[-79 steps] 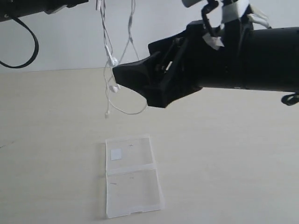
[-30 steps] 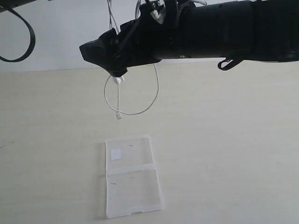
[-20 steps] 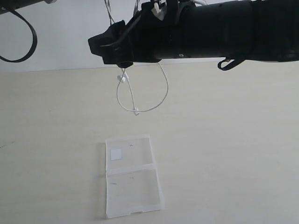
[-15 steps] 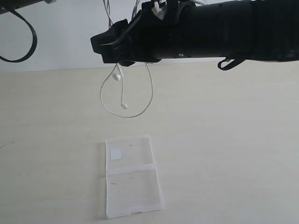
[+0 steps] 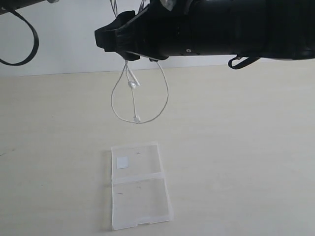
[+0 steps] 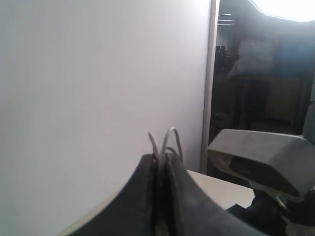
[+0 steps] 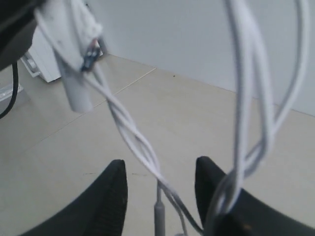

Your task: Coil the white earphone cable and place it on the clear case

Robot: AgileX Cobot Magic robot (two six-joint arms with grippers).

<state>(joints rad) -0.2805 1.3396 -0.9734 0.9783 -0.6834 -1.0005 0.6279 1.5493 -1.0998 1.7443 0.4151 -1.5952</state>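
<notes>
Beige tabletop [image 5: 236,147] | white earphone cable [image 5: 135,119] hangs vertically, loop down (clear case [image 5: 140,196] lies flat) | left claw [image 6: 160,167] pinching it | right claw [image 7: 160,164] parted

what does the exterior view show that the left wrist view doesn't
Only the exterior view: the clear case lying open on the table, and the right arm with the white earphone cable dangling in a loop under it. Only the left wrist view: the left gripper, jaws pressed together on cable strands. Both: the white earphone cable itself.
</notes>
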